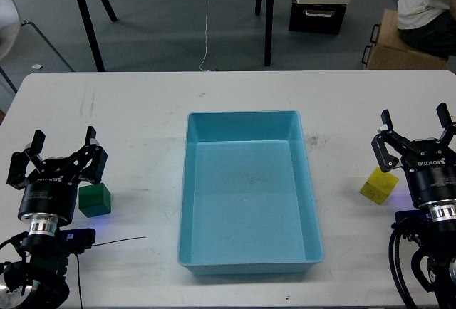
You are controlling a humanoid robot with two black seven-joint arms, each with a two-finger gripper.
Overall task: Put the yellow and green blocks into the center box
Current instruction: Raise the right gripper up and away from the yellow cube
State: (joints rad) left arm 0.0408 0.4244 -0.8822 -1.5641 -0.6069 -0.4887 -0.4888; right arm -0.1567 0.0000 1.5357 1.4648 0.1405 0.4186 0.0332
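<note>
Left jaws spread beside green block, right jaws spread above yellow block

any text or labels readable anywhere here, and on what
"ROBOTIQ": white print on the right gripper body, just legible.
White print on the left gripper body: too blurred to read for sure.
Tray, green block, yellow block, table: no text visible.
Black case on the floor behind: a pale label, unreadable.

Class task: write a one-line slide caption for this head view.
Open left gripper by green block, open right gripper by yellow block, blue tray between them holds neither block.
</note>
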